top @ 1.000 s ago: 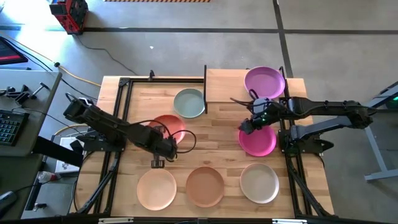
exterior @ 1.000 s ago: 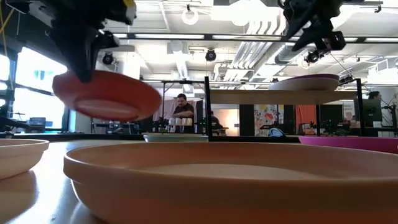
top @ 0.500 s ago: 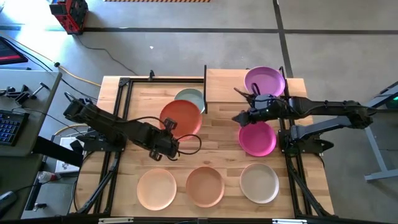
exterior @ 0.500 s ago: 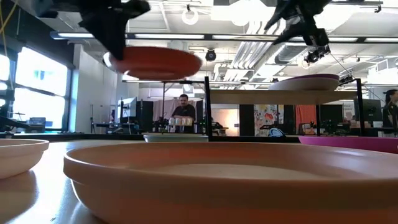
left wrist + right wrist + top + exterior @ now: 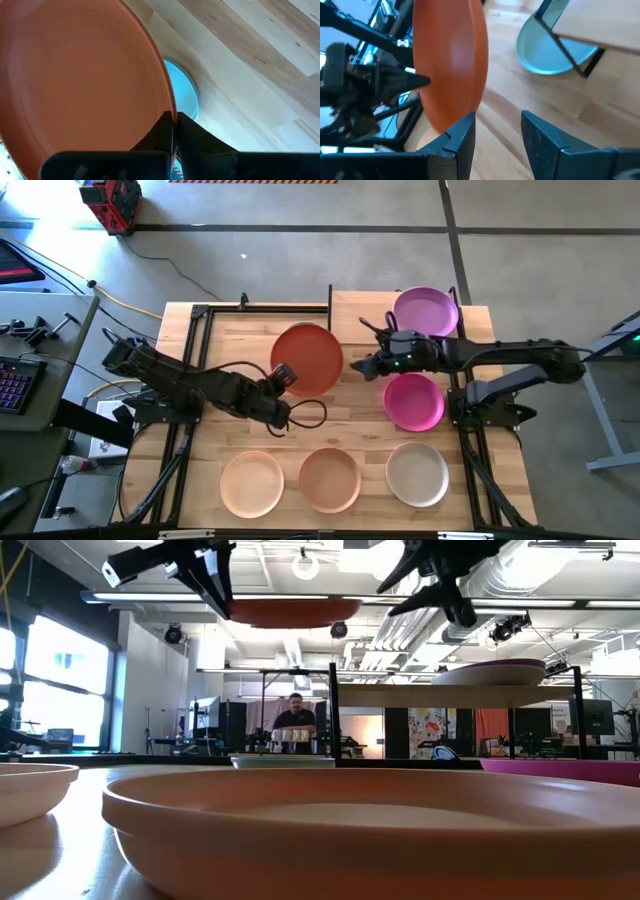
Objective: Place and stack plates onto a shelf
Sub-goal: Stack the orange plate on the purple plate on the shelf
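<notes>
One purple plate [image 5: 426, 311] on shelf [image 5: 360, 317]

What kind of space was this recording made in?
Probably a robotics lab or workshop: a bare concrete floor around the slatted wooden table, exposed ceiling ducts overhead, and a person at a workstation in the open room behind.

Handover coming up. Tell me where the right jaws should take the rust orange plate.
Grip the rust orange plate by its thin rim on the edge facing the open right gripper, opposite where the left gripper pinches it. It hangs level above the table, so come in sideways, jaws straddling the rim.
</notes>
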